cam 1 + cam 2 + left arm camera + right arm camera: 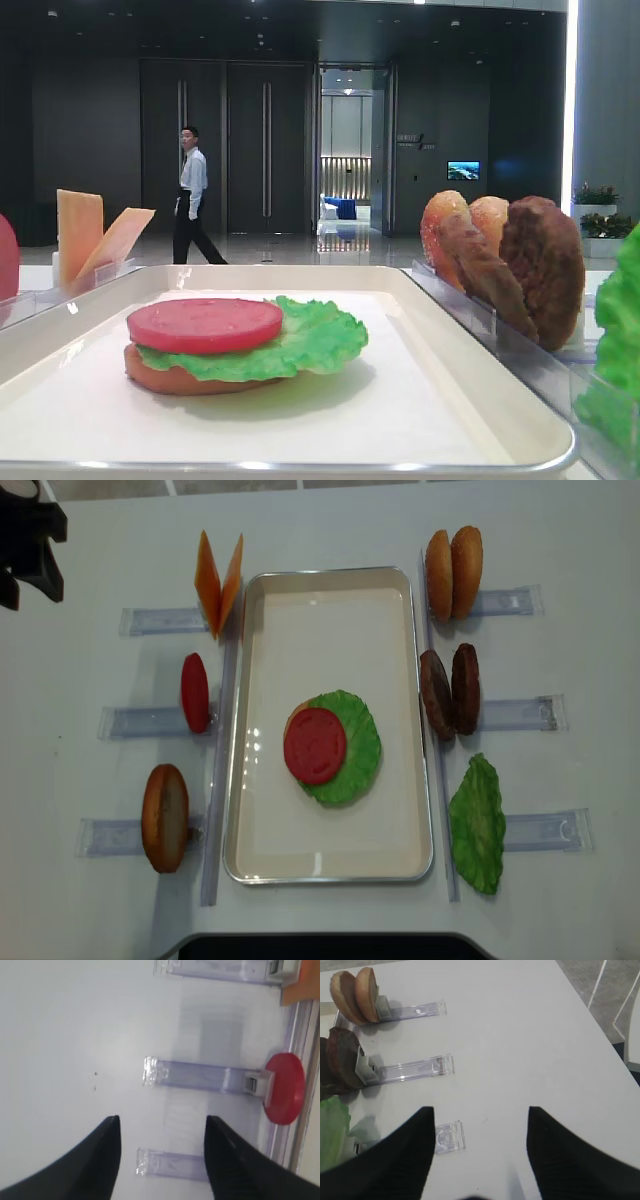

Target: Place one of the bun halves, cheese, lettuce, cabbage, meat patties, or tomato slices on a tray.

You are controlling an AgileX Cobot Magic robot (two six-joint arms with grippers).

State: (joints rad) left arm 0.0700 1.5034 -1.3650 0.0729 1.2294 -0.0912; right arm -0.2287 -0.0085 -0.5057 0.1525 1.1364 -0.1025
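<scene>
On the white tray (330, 600) lies a stack: a bun half (190, 380), lettuce (355, 750) and a tomato slice (315, 745) on top. Left of the tray stand cheese (215, 580), a tomato slice (195, 692) and a bun half (165, 817) in clear holders. To its right are bun halves (452, 572), meat patties (450, 690) and lettuce (478, 823). Cabbage is out of view. My left gripper (162, 1125) hangs open and empty over bare table, left of the tomato slice (285, 1087). My right gripper (480, 1112) is open and empty, right of the patties (340, 1060).
Clear plastic holders (515, 715) lie along both sides of the tray. A black part of the left arm (28, 540) shows at the top left corner. The table edge (590, 1015) runs close on the right. A person (192, 195) walks in the background.
</scene>
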